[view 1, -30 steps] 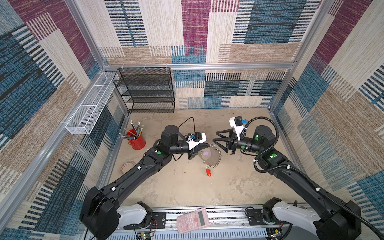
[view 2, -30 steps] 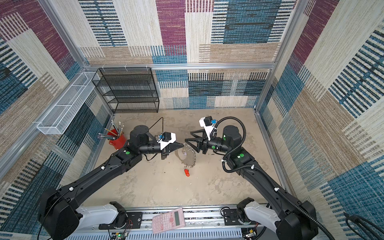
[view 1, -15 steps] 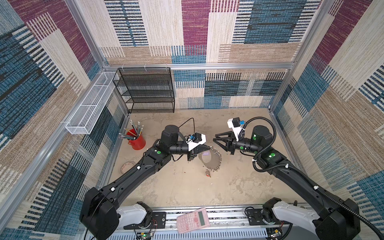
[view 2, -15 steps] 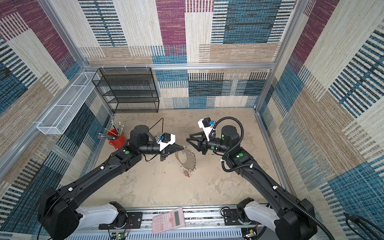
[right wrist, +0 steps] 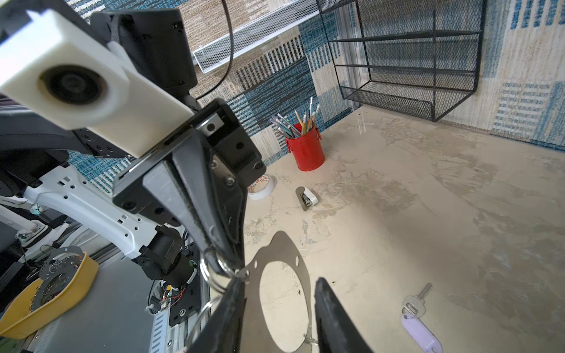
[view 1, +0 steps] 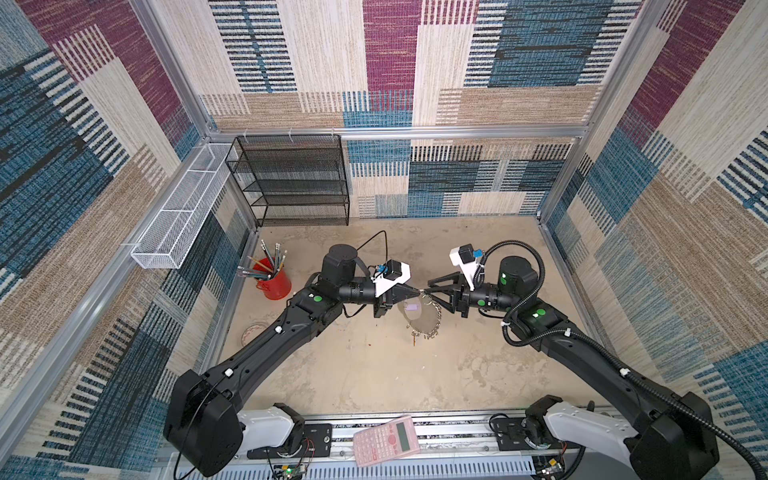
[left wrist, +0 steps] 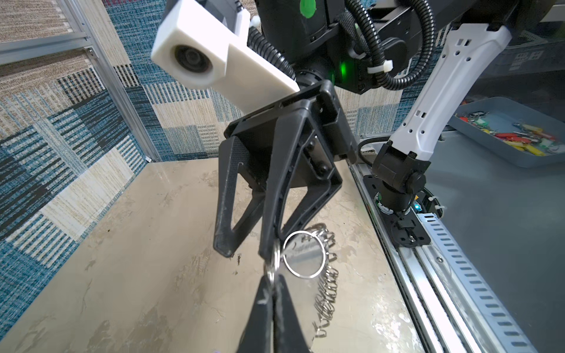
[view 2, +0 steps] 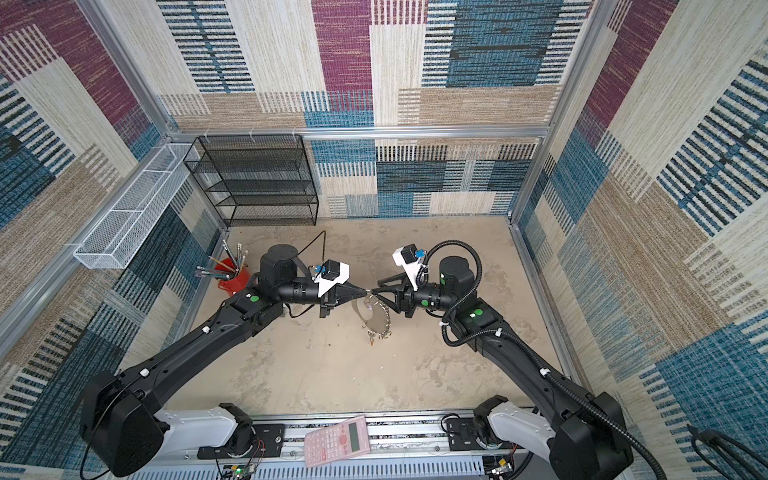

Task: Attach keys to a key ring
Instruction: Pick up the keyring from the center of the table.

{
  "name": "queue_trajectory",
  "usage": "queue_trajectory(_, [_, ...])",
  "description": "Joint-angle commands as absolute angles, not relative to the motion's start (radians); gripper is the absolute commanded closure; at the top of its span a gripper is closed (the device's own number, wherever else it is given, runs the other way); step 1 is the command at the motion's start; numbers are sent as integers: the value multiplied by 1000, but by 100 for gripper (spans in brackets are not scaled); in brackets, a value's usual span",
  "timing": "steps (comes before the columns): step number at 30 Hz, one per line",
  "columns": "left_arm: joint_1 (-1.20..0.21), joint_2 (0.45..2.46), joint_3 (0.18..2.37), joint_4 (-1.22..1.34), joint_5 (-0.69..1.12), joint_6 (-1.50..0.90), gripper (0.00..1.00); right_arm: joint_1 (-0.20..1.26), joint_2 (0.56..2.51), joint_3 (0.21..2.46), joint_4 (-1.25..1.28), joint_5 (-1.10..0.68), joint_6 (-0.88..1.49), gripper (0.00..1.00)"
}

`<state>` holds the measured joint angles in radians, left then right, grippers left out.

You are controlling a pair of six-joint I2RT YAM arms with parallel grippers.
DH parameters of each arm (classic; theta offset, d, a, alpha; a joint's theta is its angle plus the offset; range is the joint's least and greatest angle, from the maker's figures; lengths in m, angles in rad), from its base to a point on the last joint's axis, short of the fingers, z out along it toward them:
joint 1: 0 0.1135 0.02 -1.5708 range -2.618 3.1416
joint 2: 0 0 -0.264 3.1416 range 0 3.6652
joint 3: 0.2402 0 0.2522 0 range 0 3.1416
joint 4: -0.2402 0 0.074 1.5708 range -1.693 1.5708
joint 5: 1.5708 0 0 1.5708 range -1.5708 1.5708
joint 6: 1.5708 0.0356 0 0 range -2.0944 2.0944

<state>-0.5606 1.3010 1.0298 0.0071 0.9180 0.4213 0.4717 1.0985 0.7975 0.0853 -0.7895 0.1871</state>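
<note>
My left gripper (view 1: 418, 292) is shut on a silver split ring (left wrist: 275, 259) at the top of the key ring (view 1: 424, 318), a grey band that hangs from it edged with a row of split rings (left wrist: 327, 293). My right gripper (right wrist: 280, 278) faces it tip to tip with its jaws apart. One right fingertip (right wrist: 240, 279) touches the held ring, and the band's big hole shows between the fingers. The lilac key (right wrist: 419, 322) lies on the table under the band. A small key (view 1: 414, 340) hangs at the band's lower end, seen edge-on, its colour unclear.
A red cup of pencils (view 1: 272, 283), a tape roll (view 1: 253, 332) and a small stapler (right wrist: 307, 198) sit to the left. A black mesh shelf (view 1: 291, 183) stands at the back wall, with a white wire basket (view 1: 178, 216) on the left wall. A pink calculator (view 1: 386, 440) lies on the front rail.
The right gripper has moved in to the ring that the left holds, its jaws narrower than before. The red key head seen at the band's lower end a second ago has turned edge-on.
</note>
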Motion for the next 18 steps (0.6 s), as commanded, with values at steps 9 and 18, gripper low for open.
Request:
queue_trajectory(9, [-549, 1319, 1068, -27, 961, 388, 100, 474, 1058, 769, 212, -854, 240, 50])
queue_trajectory(18, [-538, 1348, 1096, -29, 991, 362, 100, 474, 1022, 750, 247, -864, 255, 44])
